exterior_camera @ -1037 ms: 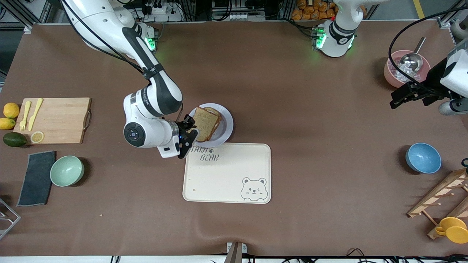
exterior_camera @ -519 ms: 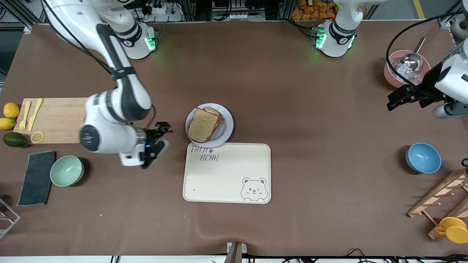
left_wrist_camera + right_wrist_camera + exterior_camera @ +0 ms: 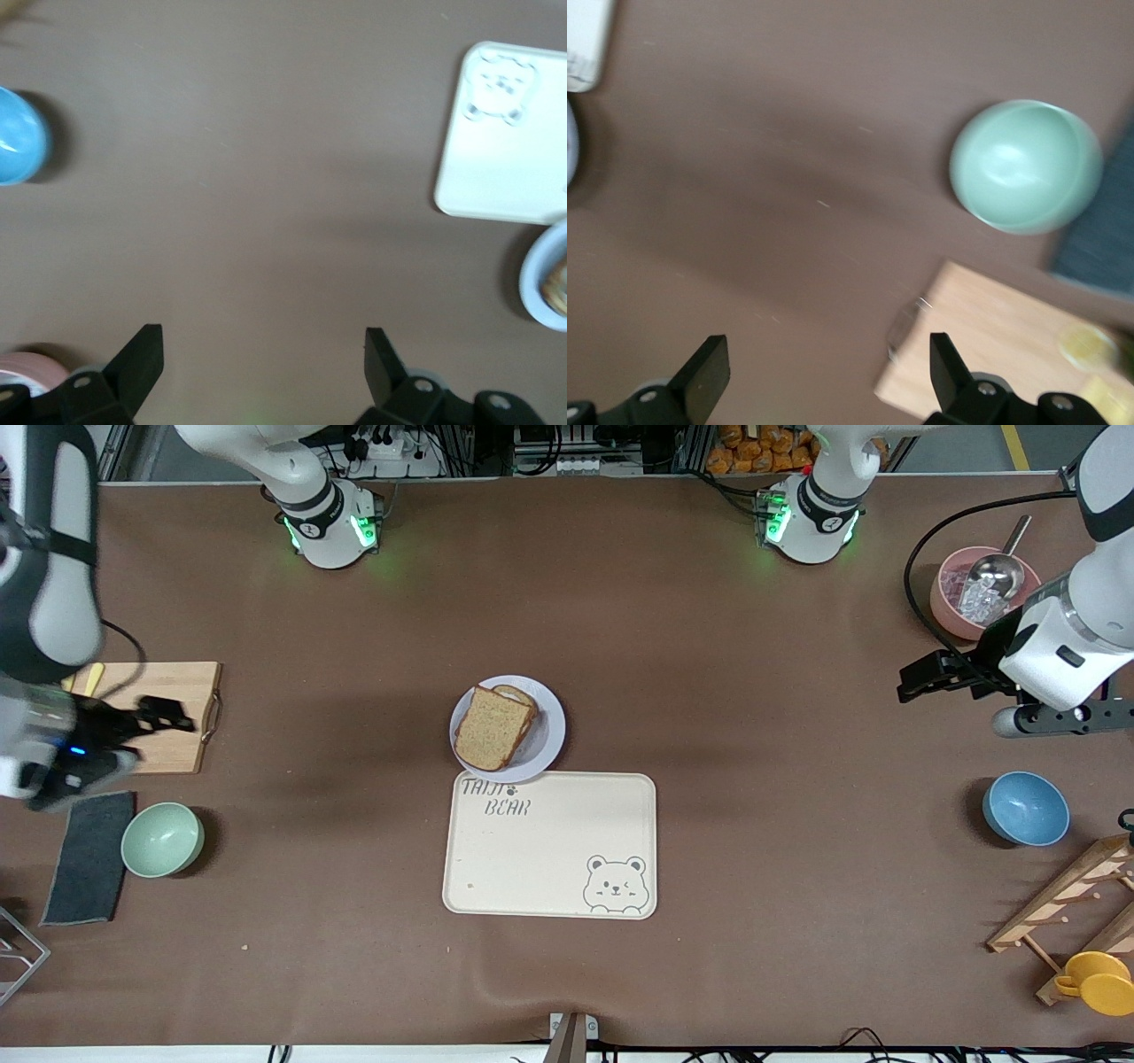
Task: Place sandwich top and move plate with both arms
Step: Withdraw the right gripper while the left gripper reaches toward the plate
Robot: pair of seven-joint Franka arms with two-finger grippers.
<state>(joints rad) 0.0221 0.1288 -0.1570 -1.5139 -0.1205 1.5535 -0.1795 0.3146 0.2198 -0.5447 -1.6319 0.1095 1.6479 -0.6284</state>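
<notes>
At the left edge of the frame the right end effector (image 3: 133, 735) hangs over the wooden cutting board (image 3: 168, 717) with its jaws spread wide and holding nothing, well apart from the food, which leaves the middle of the table (image 3: 709, 646) free for the carry. In the centre the sandwich top (image 3: 492, 728) lies askew on the lower slice on the plate (image 3: 551, 726), which touches the upper rim of the bear-print tray (image 3: 549, 850), so the stacking looks done and the plate is not yet gripped. At the right edge the left end effector (image 3: 921, 682) hovers over bare table near the pink bowl (image 3: 952, 602), jaws also wide and empty, pointing almost straight down, well away from the plate.
</notes>
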